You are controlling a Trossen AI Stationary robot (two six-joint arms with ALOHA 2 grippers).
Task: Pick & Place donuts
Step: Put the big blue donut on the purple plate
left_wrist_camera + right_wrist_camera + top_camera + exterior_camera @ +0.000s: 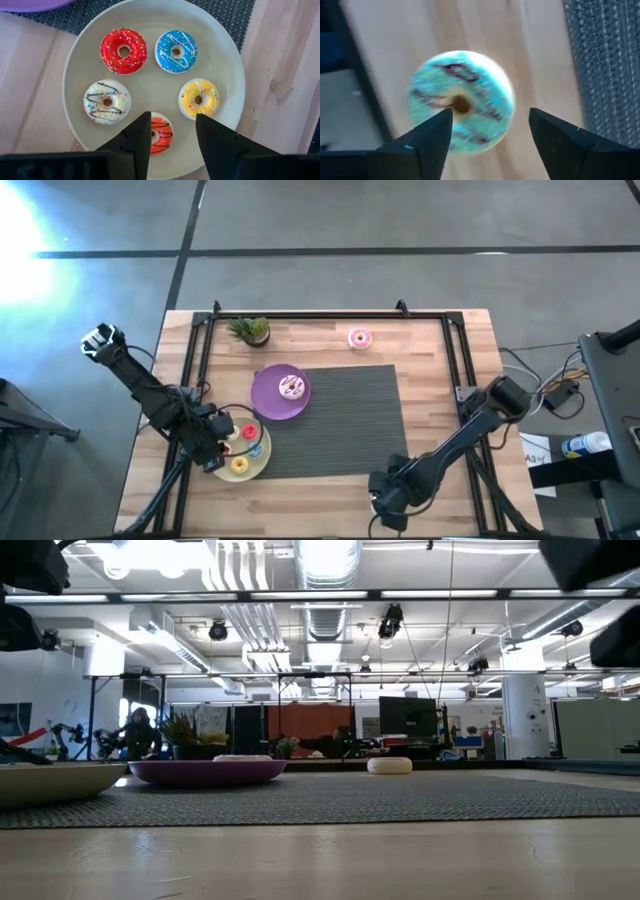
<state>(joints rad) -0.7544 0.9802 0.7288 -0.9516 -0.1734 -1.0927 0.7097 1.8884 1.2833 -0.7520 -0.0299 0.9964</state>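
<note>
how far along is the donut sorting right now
Mostly done, it seems. Five small donuts, red, blue, white, yellow and orange, lie on the pale plate, with the open left claw above the orange one. Another donut sits on the purple plate. In hand: the open right claw hovers over the green donut. Left: the pink donut on bare wood.

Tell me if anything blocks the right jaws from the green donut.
Nothing visible does. The right gripper hovers with jaws open over the green donut, which lies alone on bare wood beside the mat. No other thing shows between them.
</note>
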